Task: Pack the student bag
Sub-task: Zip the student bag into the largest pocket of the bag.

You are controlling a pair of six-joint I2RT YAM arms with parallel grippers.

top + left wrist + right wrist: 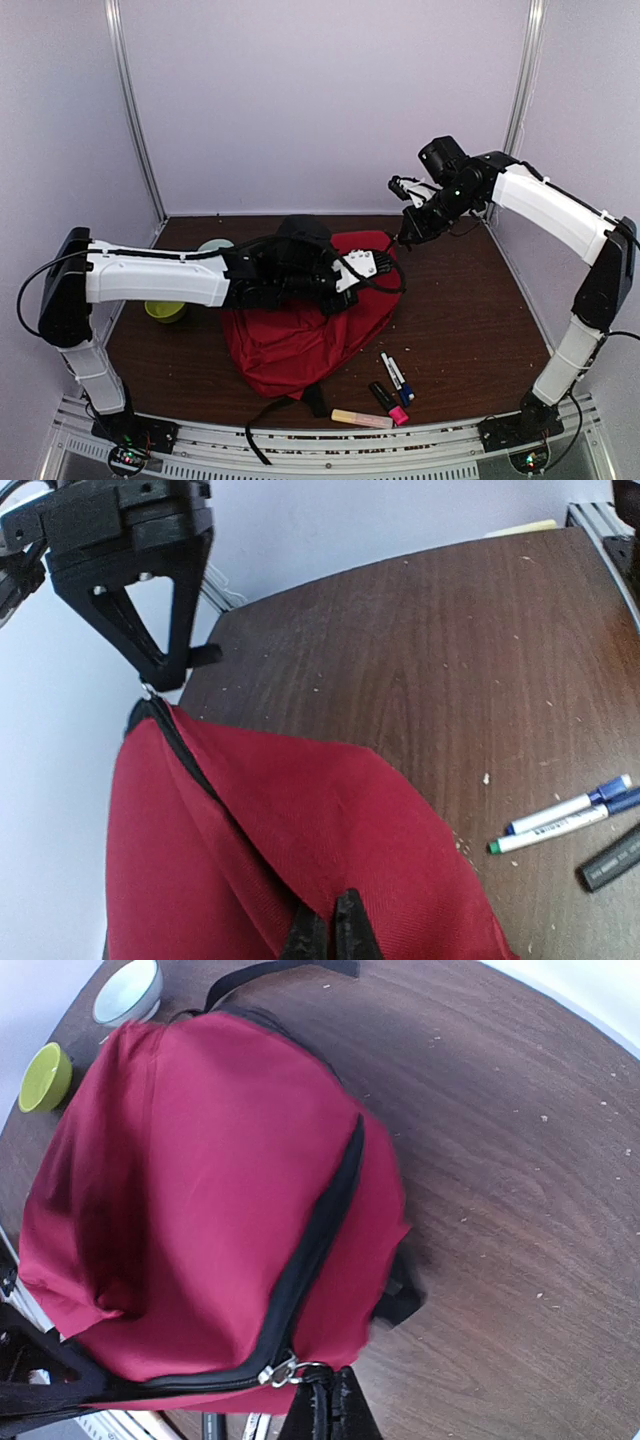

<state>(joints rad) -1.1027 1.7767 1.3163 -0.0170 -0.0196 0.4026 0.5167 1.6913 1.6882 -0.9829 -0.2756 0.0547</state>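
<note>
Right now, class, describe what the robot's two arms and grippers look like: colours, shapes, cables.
Both the left arm and right arm have white shells on their long links, with black joints. A black cable loops beside the left shoulder. The right gripper is black, its finger a triangular open frame tapering to a tip; the left gripper shows black pointed fingertips.

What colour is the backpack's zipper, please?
The zipper is black, clearest in the right wrist view.

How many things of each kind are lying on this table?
Red fabric backpack: 1
Lime-green bowl and pale blue bowl: 2
White plastic pens: 2
Black marker: 1
Pale yellow highlighter: 1
Total: 7
</note>
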